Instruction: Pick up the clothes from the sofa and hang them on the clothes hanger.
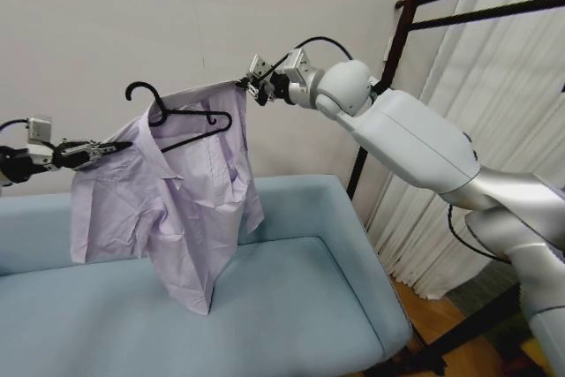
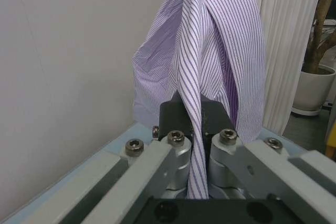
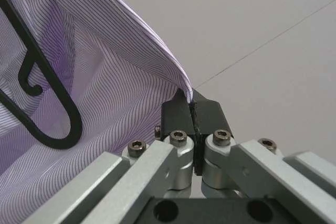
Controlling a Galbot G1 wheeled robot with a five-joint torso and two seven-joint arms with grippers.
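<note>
Nearest, the right arm (image 1: 415,147) is stretched up over the pale blue sofa (image 1: 291,306). A striped purple shirt (image 1: 177,209) is held in the air above the sofa, pinched at one edge by the tightly closed right jaws and at the other by the tightly closed left jaws. A black hanger (image 1: 181,121) is seen at its collar.

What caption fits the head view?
Left gripper and right gripper hold a purple shirt with a black hanger above the sofa.
</note>
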